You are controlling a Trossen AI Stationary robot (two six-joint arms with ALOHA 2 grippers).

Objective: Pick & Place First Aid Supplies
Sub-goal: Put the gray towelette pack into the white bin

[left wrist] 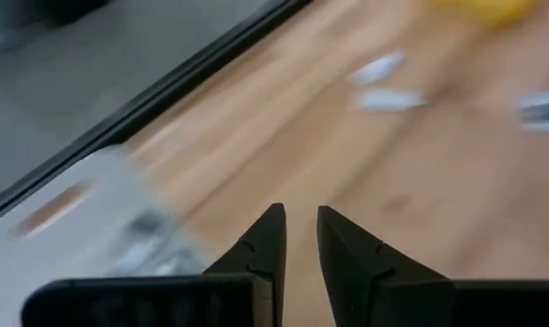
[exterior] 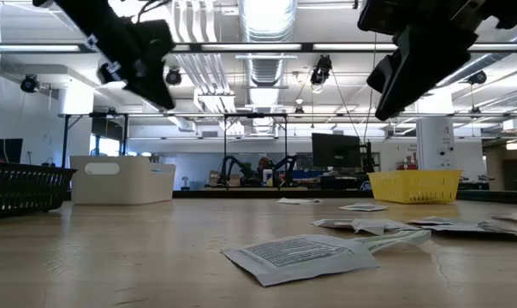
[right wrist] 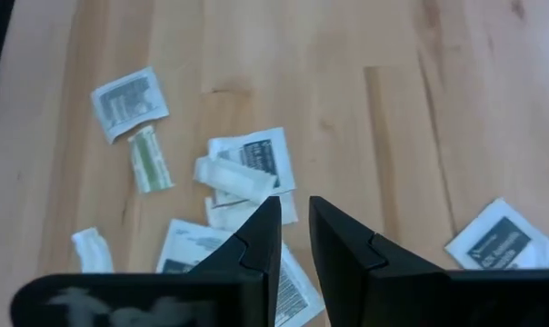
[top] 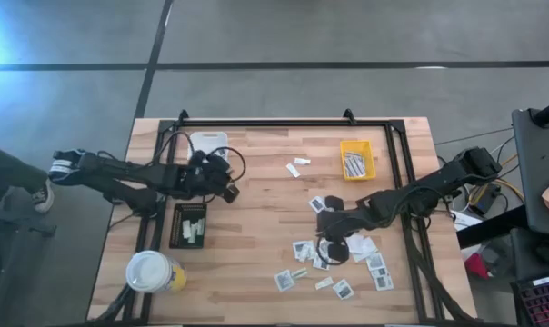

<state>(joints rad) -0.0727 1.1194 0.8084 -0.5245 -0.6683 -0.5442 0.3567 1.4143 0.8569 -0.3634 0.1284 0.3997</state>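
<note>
A wooden bench (top: 256,195) seen from above, with two dark robot arms reaching in from either side. The landmark is the yellow tray (top: 357,160) near the bench's far right edge. Most of the first aid packets (top: 334,263) lie scattered loose on the wood, nearer the front edge than the yellow tray; two small white pieces (top: 297,166) sit just left of it, and a few items already rest inside it.

The right gripper (right wrist: 293,218) hangs above the scatter, pointing down, its fingers (right wrist: 261,238) only a narrow gap apart with nothing between them. Directly beneath lie a white printed packet (right wrist: 261,156) and a small folded white piece (right wrist: 229,177). This looks like the picking stage: the likely next move is to descend and pinch a single packet off the flat wood.

The left gripper (left wrist: 297,227) hovers well left of the yellow tray, between a white tray (top: 208,142) and a black tray (top: 188,225). Its fingers also stand slightly parted and empty.
</note>
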